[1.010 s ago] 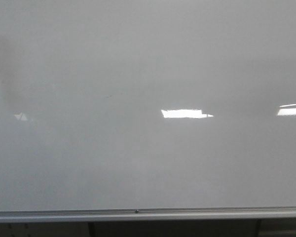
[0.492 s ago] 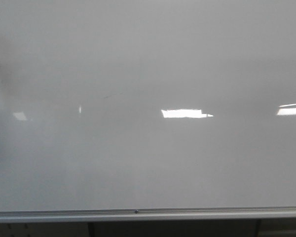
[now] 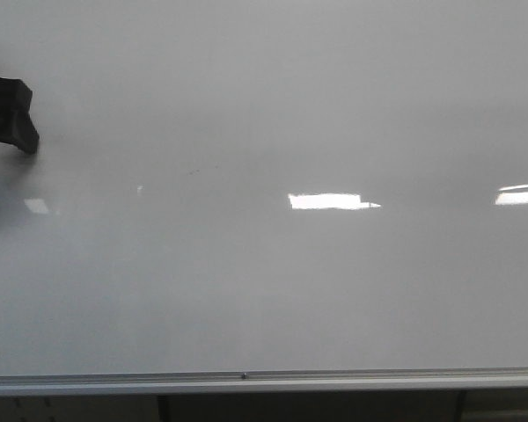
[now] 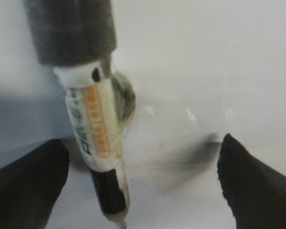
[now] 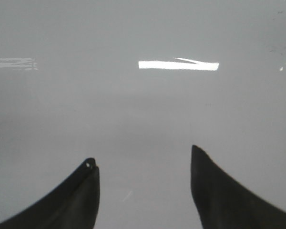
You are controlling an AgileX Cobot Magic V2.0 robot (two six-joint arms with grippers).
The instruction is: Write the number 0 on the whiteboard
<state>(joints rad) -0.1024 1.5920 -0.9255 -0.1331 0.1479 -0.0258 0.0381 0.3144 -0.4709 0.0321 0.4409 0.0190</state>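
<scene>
Because no oval shows anywhere on the whiteboard (image 3: 273,290), step in hand: reaching to grasp the marker (image 4: 96,138), by my judgement.
Number 0: not drawn yet; only a faint speck (image 3: 194,170) left of centre in the front view.
Whiteboard: fills the front view, with its silver frame edge (image 3: 246,380) along the bottom and a glare patch (image 3: 333,201) at mid-frame.
Left gripper (image 4: 144,140): dark shape at the upper left edge of the front view; its fingers stand wide apart and clamp nothing at the tips.
Marker: between the open left fingers, not yet held, its grey end (image 4: 71,31) at the top of the left wrist view, with its tip low in the frame; I cannot tell whether it touches the board.
Right gripper (image 5: 142,155): fingers spread, nothing between them, bare board beyond.
Doing it well: set the tip down square and light, away from the glare, with room on every side for a full loop. Draw one continuous closed stroke, keep the pressure even, and end where it began.
</scene>
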